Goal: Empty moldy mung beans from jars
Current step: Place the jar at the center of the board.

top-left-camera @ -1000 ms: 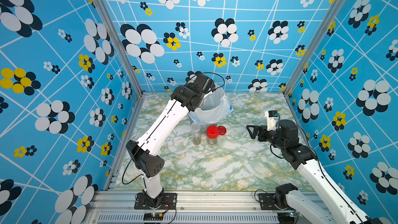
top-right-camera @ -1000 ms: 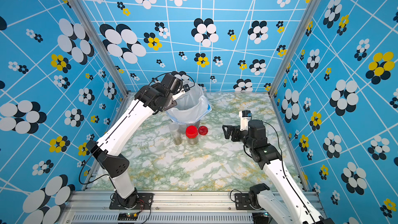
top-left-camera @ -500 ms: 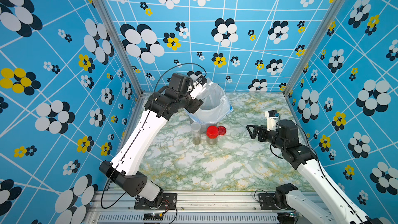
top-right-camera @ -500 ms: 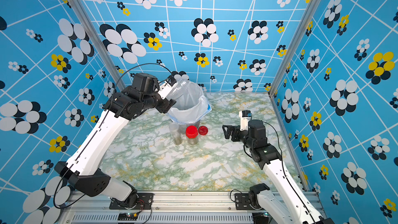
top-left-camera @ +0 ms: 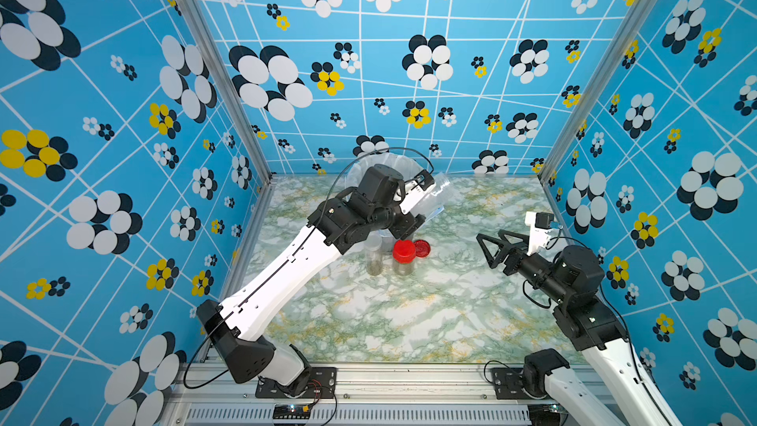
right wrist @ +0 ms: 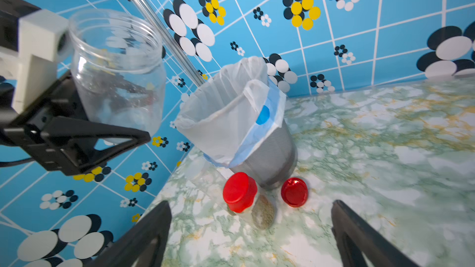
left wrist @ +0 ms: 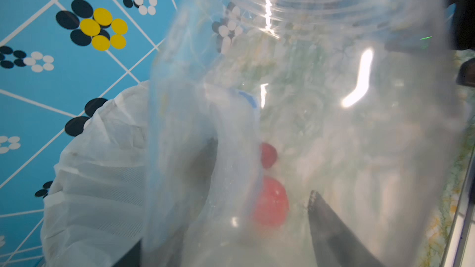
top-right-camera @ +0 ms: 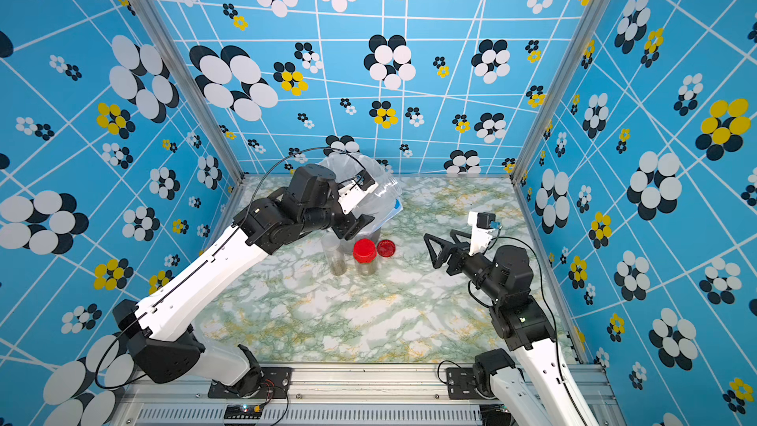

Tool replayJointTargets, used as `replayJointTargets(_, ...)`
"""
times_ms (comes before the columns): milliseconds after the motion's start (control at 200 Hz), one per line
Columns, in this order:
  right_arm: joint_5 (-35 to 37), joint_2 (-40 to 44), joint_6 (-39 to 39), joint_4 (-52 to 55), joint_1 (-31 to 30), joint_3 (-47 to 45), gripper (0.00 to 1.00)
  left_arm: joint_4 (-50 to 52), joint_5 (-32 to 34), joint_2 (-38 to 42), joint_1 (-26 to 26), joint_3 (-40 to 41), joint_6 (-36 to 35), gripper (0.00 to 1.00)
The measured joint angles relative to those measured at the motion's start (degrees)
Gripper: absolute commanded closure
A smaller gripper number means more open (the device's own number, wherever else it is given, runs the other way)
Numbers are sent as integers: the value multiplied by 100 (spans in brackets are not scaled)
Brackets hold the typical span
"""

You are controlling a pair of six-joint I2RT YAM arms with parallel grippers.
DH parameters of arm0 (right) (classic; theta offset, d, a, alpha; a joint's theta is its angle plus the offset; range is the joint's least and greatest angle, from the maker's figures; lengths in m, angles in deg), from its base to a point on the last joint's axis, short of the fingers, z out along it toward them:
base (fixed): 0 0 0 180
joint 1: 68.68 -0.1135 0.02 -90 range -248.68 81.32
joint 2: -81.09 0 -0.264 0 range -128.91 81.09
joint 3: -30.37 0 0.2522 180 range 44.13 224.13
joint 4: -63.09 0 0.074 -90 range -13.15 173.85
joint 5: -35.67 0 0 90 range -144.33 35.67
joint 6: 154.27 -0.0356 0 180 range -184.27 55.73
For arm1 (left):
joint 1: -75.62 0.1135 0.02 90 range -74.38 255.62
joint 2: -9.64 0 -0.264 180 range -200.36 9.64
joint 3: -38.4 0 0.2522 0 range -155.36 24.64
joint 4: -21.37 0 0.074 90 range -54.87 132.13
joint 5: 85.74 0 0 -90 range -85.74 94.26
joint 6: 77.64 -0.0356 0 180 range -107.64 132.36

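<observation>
The bucket (right wrist: 277, 155) stands at the desk's (top-left-camera: 409, 321) back. Just before it, left to right: slim jar (top-left-camera: 373, 256), lidded jar (top-left-camera: 403, 256), loose lid (top-left-camera: 422, 248). A third jar (right wrist: 115, 73) is in the air beside the bucket.

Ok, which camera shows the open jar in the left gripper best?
Right wrist view: the jar is whole and sharp, mouth open, only residue inside, clamped by black fingers. Left wrist view has the jar filling the frame, blurred. In both top views only a clear end pokes past the left arm.
</observation>
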Motion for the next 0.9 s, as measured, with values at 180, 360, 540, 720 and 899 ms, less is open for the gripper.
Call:
replayJointTargets(180,-446,-155,-756,-907,0,76,1,-684,-92,-144,-323,-11,297,42)
replayJointTargets(360,-708,-181,-1228,-1609,0,72,1,-935,-31,-577,-496,-155,413,39)
replayJointTargets(540,-852,-518,-1388,-1858,-39,166,1,-1045,22,-782,-715,-201,487,38)
replayJointTargets(720,-874,-940,-1471,-1860,-142,234,1,-1215,20,-868,-807,-367,584,38)
replayJointTargets(899,-824,-925,-1488,-1945,-245,245,1,-1250,20,-1086,-922,-531,579,38)
